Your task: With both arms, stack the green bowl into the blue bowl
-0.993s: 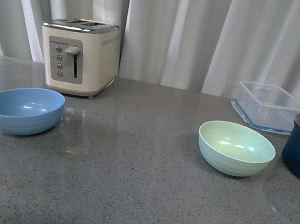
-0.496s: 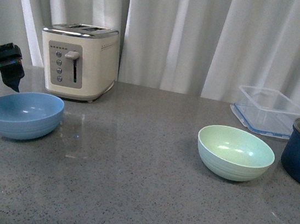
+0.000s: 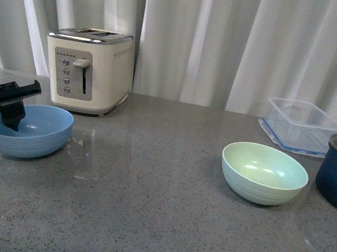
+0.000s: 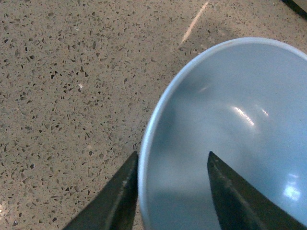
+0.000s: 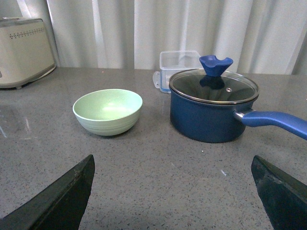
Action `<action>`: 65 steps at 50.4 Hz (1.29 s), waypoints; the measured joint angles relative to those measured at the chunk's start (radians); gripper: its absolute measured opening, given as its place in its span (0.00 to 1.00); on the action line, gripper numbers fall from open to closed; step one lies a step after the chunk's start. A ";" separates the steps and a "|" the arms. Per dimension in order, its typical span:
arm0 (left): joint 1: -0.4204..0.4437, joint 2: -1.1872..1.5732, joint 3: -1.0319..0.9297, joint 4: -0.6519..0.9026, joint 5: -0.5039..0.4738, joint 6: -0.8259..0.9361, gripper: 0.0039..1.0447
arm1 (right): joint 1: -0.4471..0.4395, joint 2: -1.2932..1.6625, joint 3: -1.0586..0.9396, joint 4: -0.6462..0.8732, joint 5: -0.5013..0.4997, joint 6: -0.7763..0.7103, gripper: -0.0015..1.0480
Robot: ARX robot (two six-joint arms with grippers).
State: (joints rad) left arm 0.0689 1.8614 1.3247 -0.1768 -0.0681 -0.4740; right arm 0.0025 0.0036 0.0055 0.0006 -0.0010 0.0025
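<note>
Left wrist view shows the left pincer (image 4: 171, 155) spread astride the rim of the blue bowl (image 4: 240, 120), while the right pincer (image 5: 172, 158) hangs spread wide, well apart from the green bowl (image 5: 108, 111) on the table (image 5: 158, 191).

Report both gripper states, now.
Left gripper: open, straddling the rim of the blue bowl.
Right gripper: open, holding nothing.

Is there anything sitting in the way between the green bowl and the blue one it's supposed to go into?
Nothing visible does. Only bare counter lies between the green bowl and the blue bowl; the toaster stands behind that stretch. The left pincer, open, straddles the blue bowl's rim.
</note>
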 joint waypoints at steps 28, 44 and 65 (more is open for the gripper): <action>-0.143 -0.104 0.037 -0.015 0.055 -0.019 0.03 | 0.000 0.000 0.000 0.000 0.000 0.000 0.90; -0.343 0.025 0.157 -0.059 -0.005 0.003 0.03 | 0.000 0.000 0.000 0.000 0.000 0.000 0.90; -0.412 0.167 0.254 -0.105 -0.039 0.019 0.03 | 0.000 0.000 0.000 0.000 0.000 0.000 0.90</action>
State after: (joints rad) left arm -0.3435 2.0285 1.5791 -0.2813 -0.1070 -0.4549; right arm 0.0025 0.0036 0.0055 0.0006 -0.0010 0.0025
